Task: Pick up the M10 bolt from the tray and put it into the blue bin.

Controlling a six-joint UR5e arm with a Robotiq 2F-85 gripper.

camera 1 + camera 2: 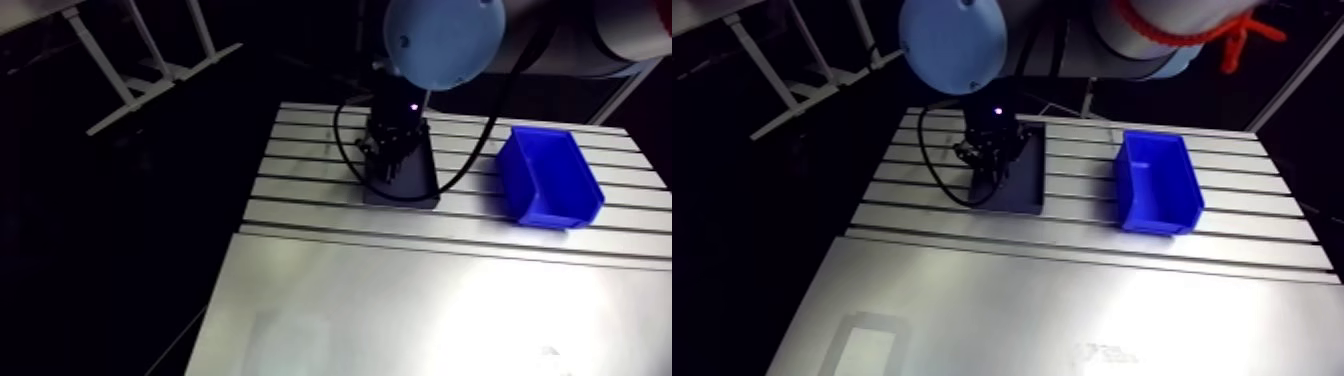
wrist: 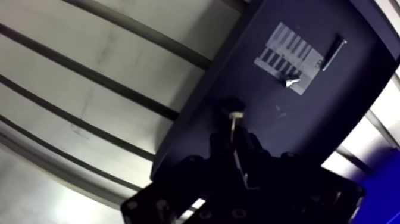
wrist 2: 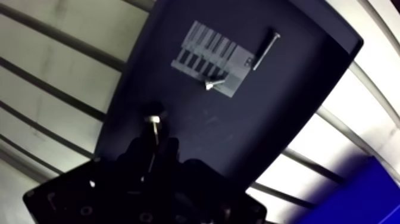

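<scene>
Jaws: gripper (image 2: 239,143) narrow, apparently clamped on the M10 bolt (image 2: 236,114); view dim.
Bolt: hex head, shiny shank, over tray (image 2: 333,119), near its edge.
Tray: dark, matte, flat.
Room: slotted table (image 1: 300,190) open up to the blue bin (image 1: 550,178).

A long thin screw (image 2: 333,52) lies just beside a striped label (image 2: 290,50), dark tray (image 2: 119,53) beneath.

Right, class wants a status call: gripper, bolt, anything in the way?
Gripper shut on M10 bolt, over the tray. Bolt head sticks out ahead of it. Thin screw lies apart on the tray. Blue bin stands beside the tray.
</scene>
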